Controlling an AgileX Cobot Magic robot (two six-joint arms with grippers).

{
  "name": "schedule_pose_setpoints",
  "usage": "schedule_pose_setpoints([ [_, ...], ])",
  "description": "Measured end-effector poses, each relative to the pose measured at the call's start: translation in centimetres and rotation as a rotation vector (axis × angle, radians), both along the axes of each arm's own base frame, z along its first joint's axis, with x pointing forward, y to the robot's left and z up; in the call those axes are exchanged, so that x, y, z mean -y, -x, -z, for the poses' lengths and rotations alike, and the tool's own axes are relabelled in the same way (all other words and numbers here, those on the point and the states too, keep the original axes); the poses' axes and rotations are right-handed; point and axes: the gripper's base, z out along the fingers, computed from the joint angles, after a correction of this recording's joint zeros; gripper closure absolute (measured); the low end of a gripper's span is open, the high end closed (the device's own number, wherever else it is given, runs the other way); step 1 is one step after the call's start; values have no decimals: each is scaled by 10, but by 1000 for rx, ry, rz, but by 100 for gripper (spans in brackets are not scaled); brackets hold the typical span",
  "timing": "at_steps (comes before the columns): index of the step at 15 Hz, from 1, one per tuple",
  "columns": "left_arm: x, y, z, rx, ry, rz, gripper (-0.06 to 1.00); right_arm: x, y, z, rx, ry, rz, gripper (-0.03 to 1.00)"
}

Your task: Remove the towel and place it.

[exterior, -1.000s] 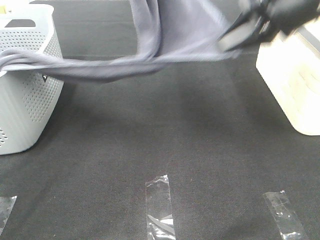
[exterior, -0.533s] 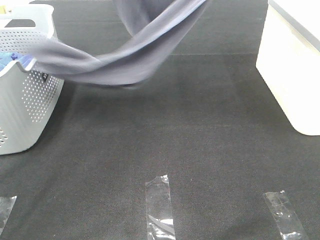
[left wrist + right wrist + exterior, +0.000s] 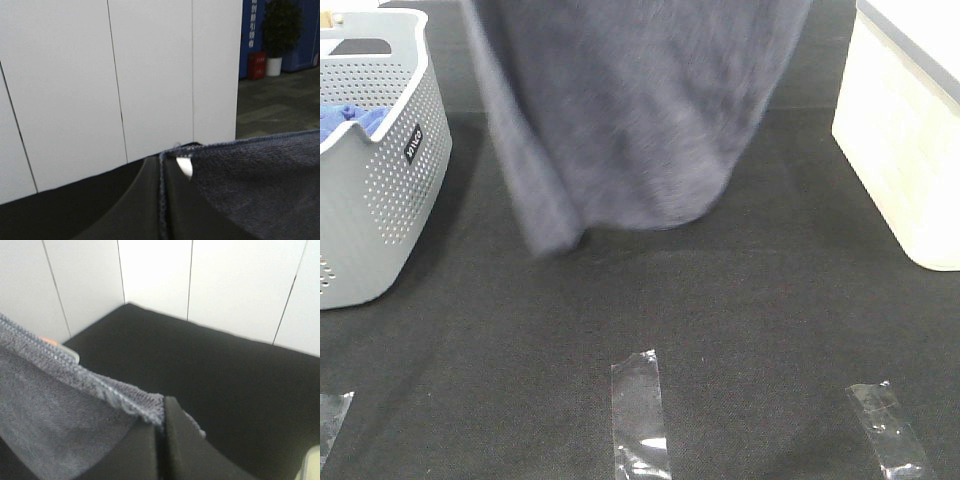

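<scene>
The towel (image 3: 630, 120), a greyish-purple cloth, hangs spread out from above the top edge of the exterior view, over the middle of the black table. Its lower edge hangs near the table, and whether it touches is unclear. It is clear of the grey basket (image 3: 380, 200). Both grippers are above the frame in the exterior view. In the left wrist view my left gripper (image 3: 163, 172) is shut on the towel's hemmed edge (image 3: 250, 185) beside a small white tag (image 3: 185, 167). In the right wrist view my right gripper (image 3: 161, 417) is shut on another hemmed corner (image 3: 60, 405).
The perforated grey basket stands at the left edge and holds a bright blue cloth (image 3: 345, 122). A cream box (image 3: 910, 150) stands at the right edge. Three clear tape strips (image 3: 640, 410) lie along the front of the table.
The towel's trailing end has come out of the basket, and the towel now hangs flat and spread. The right gripper has risen out of the exterior view. The blue cloth now shows.
</scene>
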Motion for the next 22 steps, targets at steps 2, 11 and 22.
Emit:
schedule_pose_setpoints([
  [2,7,-20,27,-119,-109,-32,94,1,-10,18,-140,32,36,97],
  [11,4,-191,183,-92,-166,-178,94,-18,-168,137,-96,-10,270,97],
  [22,-20,-200,108,389,-53,-141,94,-17,-172,82,483,-4,339,97],
])
